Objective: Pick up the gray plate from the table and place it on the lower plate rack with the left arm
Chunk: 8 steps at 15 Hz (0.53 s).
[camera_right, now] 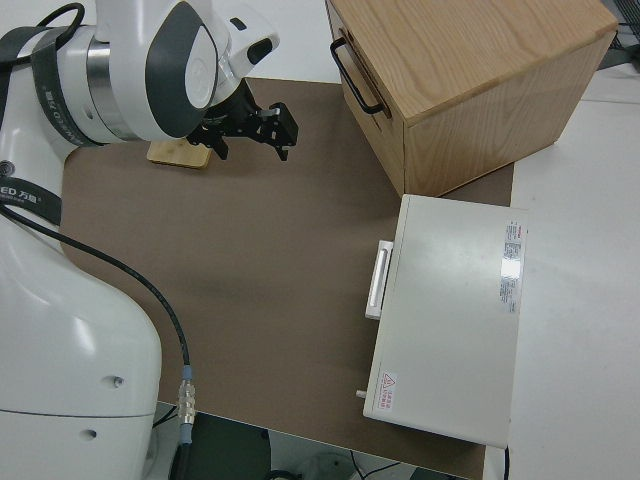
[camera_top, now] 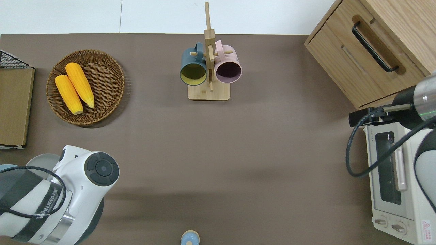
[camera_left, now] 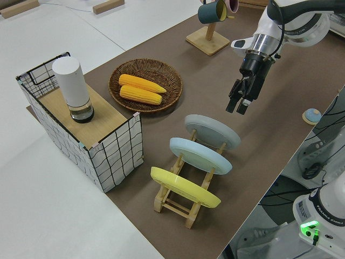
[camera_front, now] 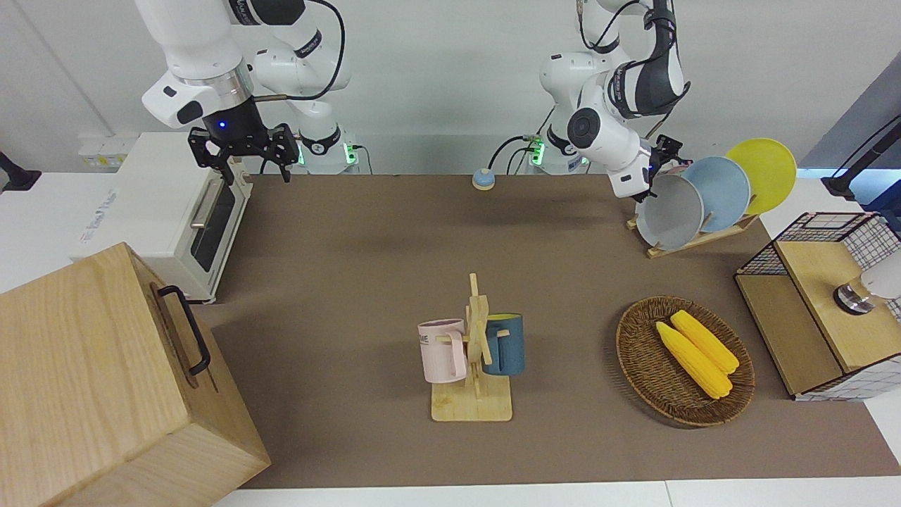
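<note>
The gray plate point(camera_front: 669, 211) stands tilted in the lower plate rack point(camera_front: 693, 239), in the slot at the rack's low end. It also shows in the left side view point(camera_left: 213, 131), with the rack point(camera_left: 178, 202) under it. My left gripper point(camera_left: 238, 106) is open and empty. It hangs just above the plate's upper rim without touching it, and shows in the front view point(camera_front: 665, 151). In the overhead view the left arm hides the gripper, and only an edge of the plate point(camera_top: 42, 160) shows. My right gripper point(camera_front: 243, 151) is open and its arm is parked.
A light blue plate point(camera_front: 718, 193) and a yellow plate point(camera_front: 764, 172) stand in the same rack. A wicker basket point(camera_front: 633, 352) holds two corn cobs. A mug tree point(camera_front: 475, 352), a wire crate point(camera_front: 816, 303), a toaster oven point(camera_front: 169, 204) and a wooden cabinet point(camera_front: 91, 380) stand around the table.
</note>
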Tool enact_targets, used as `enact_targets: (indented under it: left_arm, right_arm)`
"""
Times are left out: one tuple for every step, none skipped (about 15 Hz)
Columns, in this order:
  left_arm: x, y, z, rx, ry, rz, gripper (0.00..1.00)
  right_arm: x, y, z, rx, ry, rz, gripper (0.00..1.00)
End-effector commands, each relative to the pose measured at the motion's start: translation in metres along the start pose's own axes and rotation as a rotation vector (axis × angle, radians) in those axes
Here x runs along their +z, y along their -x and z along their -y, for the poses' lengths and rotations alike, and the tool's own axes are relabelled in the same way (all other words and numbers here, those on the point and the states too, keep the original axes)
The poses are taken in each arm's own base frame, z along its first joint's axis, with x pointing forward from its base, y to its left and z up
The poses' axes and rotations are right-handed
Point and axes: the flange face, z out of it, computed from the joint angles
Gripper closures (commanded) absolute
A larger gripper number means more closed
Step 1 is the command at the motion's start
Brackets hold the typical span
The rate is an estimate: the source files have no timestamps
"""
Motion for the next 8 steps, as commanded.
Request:
enact_targets:
  left_arm:
    - [-0.044, -0.023, 0.012, -0.05, 0.139, 0.089, 0.0]
    - [-0.058, -0.029, 0.018, -0.05, 0.194, 0.117, 0.0]
    - [-0.072, -0.035, 0.026, -0.027, 0.249, 0.149, 0.0]
    - [-0.087, -0.041, 0.034, -0.003, 0.302, 0.172, 0.0]
    - [-0.098, -0.044, 0.042, 0.019, 0.34, 0.19, 0.0]
    - [-0.11, -0.047, 0.051, 0.072, 0.371, 0.204, 0.0]
    - [-0.122, -0.05, 0.062, 0.122, 0.395, 0.199, 0.0]
    - [-0.131, -0.051, 0.068, 0.185, 0.428, 0.194, 0.0]
  right_arm:
    - [-0.003, -0.001, -0.002, 0.016, 0.001, 0.004, 0.017]
    - [-0.003, -0.001, -0.002, 0.016, 0.001, 0.005, 0.017]
    - [-0.003, -0.001, -0.002, 0.016, 0.001, 0.005, 0.017]
    - [-0.003, -0.001, -0.002, 0.016, 0.001, 0.005, 0.017]
    - [-0.003, -0.001, -0.002, 0.016, 0.001, 0.004, 0.017]
    - [-0.003, -0.001, -0.002, 0.017, 0.001, 0.004, 0.017]
    - [-0.003, -0.001, -0.002, 0.016, 0.001, 0.004, 0.017]
    - [-0.003, -0.001, -0.002, 0.016, 0.001, 0.005, 0.017]
